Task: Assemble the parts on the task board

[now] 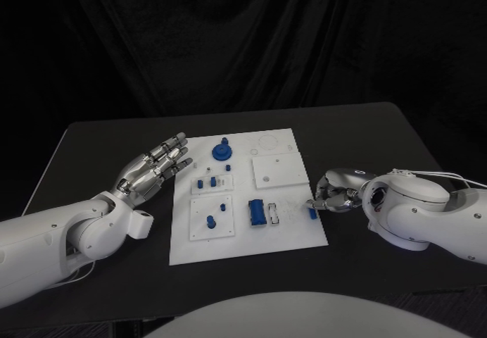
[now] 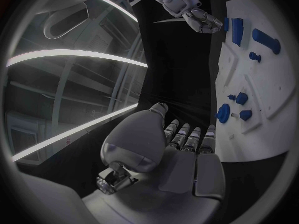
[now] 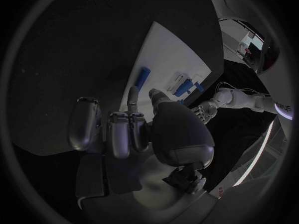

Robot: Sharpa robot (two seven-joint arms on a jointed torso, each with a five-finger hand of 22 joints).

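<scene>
Two hands seen in head view. Task board (image 1: pixel 284 236) lies mid-table (image 1: pixel 101 141); blue parts (image 1: pixel 219 151) spread over it. Left hand (image 1: pixel 152 169) held flat beside board's left edge, fingers straight and apart, nothing held. Right hand (image 1: pixel 337 191) curled at board's right edge; contents cannot be told.

Left wrist view: left hand (image 2: pixel 181 149) extended, empty, near task board (image 2: pixel 268 104); parts (image 2: pixel 224 113) seen on it; right hand (image 2: pixel 202 20) at far edge.

Right wrist view: right hand (image 3: pixel 134 129) fingers bent inward over dark table, beside task board (image 3: pixel 168 50); long part (image 3: pixel 142 76) seen ahead.
</scene>
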